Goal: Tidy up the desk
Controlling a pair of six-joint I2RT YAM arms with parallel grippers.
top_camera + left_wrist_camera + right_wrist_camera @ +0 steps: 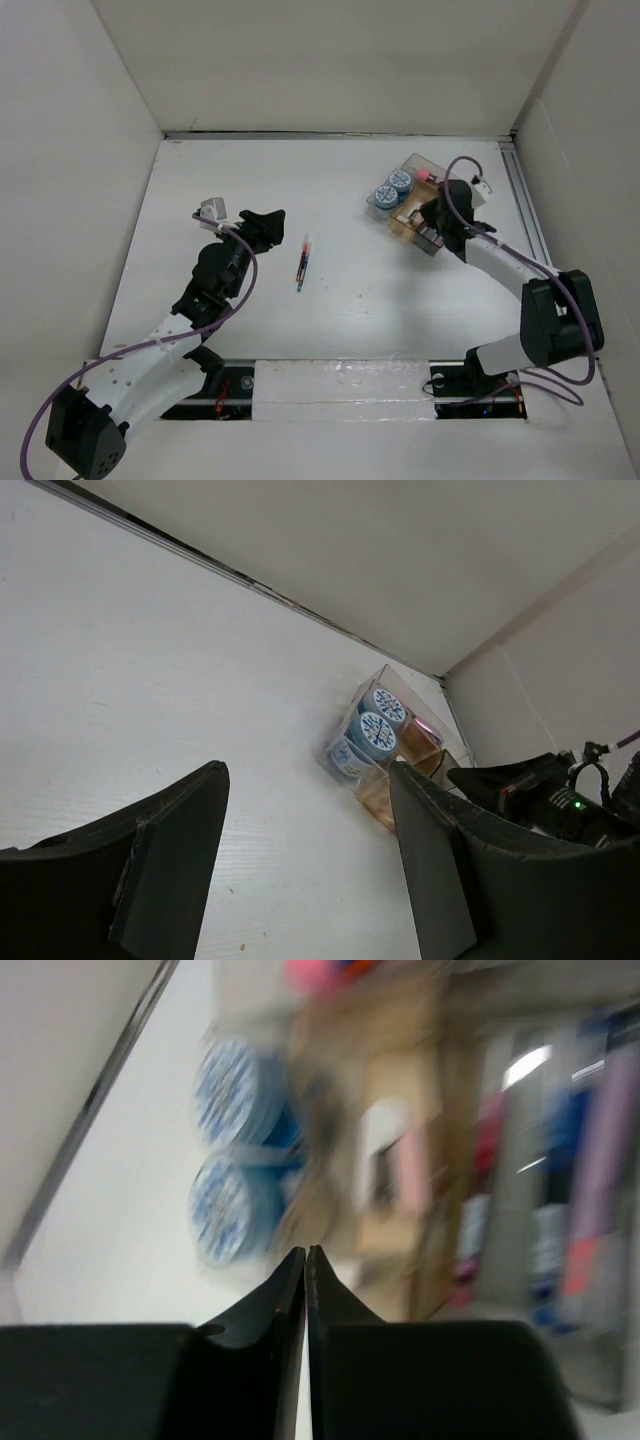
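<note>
The white desk (360, 310) holds two pens (302, 265) lying side by side near its middle, dark with red and blue parts. My left gripper (268, 224) is open and empty, a short way left of the pens. In the left wrist view the gripper (305, 865) shows desk and part of a clear tray between its fingers. My right gripper (432, 212) is shut with nothing between its jaws, over the clear compartmented tray (412, 170) at the back right. The right wrist view is blurred; the gripper (306, 1252) sits just above the tray's compartments. Two blue-patterned round items (392, 188) stand in the tray.
The tray also holds pink and other small items (424, 176), too blurred to name. A metal rail (528, 210) runs along the right edge. Pale panels wall the desk at left, back and right. The tray shows in the left wrist view (385, 742).
</note>
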